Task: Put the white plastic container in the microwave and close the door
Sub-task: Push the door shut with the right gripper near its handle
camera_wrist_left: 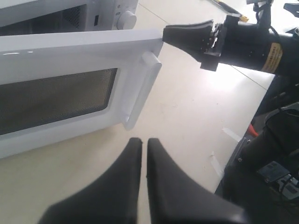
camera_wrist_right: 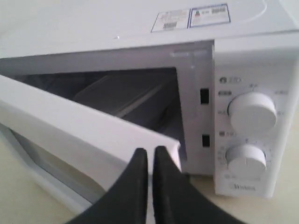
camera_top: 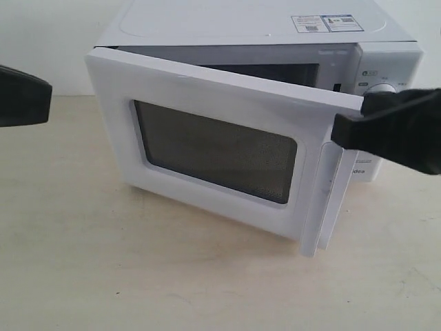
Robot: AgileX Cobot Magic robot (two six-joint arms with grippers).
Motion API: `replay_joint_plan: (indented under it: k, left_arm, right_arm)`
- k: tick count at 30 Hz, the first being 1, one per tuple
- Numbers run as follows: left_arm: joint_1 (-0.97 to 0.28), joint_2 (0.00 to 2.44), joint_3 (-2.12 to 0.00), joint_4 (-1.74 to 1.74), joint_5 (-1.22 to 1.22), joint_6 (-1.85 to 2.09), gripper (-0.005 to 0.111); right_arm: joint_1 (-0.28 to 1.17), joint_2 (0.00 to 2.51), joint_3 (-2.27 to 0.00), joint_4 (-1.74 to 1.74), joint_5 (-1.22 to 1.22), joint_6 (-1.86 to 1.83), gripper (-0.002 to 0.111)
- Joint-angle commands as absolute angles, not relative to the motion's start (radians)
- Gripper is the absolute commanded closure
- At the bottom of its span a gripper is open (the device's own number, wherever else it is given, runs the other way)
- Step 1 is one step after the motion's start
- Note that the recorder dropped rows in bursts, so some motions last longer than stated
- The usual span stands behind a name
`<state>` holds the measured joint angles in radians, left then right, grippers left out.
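From the exterior view, the boxy white countertop microwave stands on the pale table. Its white door with the dark mesh window is swung partway out, neither wide open nor shut. The black right pincer touches the door's free upper corner, and the black left pincer hangs well apart at the other side. In the left wrist view, the left pincer's two fingers are pressed almost together with nothing between them, above bare table just beside the door's vertical white bar handle. In the right wrist view, the right pincer's fingers are likewise pressed together, empty, their tips against the door's top edge. Past that edge, a pale, flat-lidded shape lies inside the cavity, blurred but seemingly the white plastic container, to the side of two round white dials.
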<state>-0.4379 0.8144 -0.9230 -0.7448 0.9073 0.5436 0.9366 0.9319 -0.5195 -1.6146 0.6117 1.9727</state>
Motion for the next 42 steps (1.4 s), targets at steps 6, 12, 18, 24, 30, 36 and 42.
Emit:
replay_joint_plan:
  k: [6,12,18,24,30,36,42]
  left_arm:
    - [-0.441,0.81,-0.919,-0.736,0.908,0.538,0.102]
    - [-0.441,0.81,-0.919,-0.736,0.908,0.538,0.102]
    - [-0.441,0.81,-0.919,-0.736,0.905,0.54,0.102]
    - [-0.441,0.81,-0.919,-0.736,0.905,0.54,0.102]
    - [-0.441,0.81,-0.919,-0.736,0.907,0.54,0.102]
    - [-0.441,0.81,-0.919,-0.737,0.909,0.54,0.102]
    - [-0.441,0.81,-0.919,-0.742,0.909,0.54,0.102]
  right_arm:
    - [0.953,0.922,-0.604,-1.667,0.635,1.842,0.108]
    - [0.953,0.892,-0.651,-1.638,0.375,1.857,0.108]
    - [0.953,0.947,-0.62,-1.594,0.246,1.875,0.108]
    - [0.953,1.056,-0.602,-1.607,0.379,1.877,0.108]
    - [0.953,1.151,-0.602,-1.708,0.55,1.963,0.108]
    - [0.925,1.2,-0.602,-1.744,0.636,2.085,0.108]
    - [0.871,1.243,-0.611,-1.744,0.698,2.093,0.108]
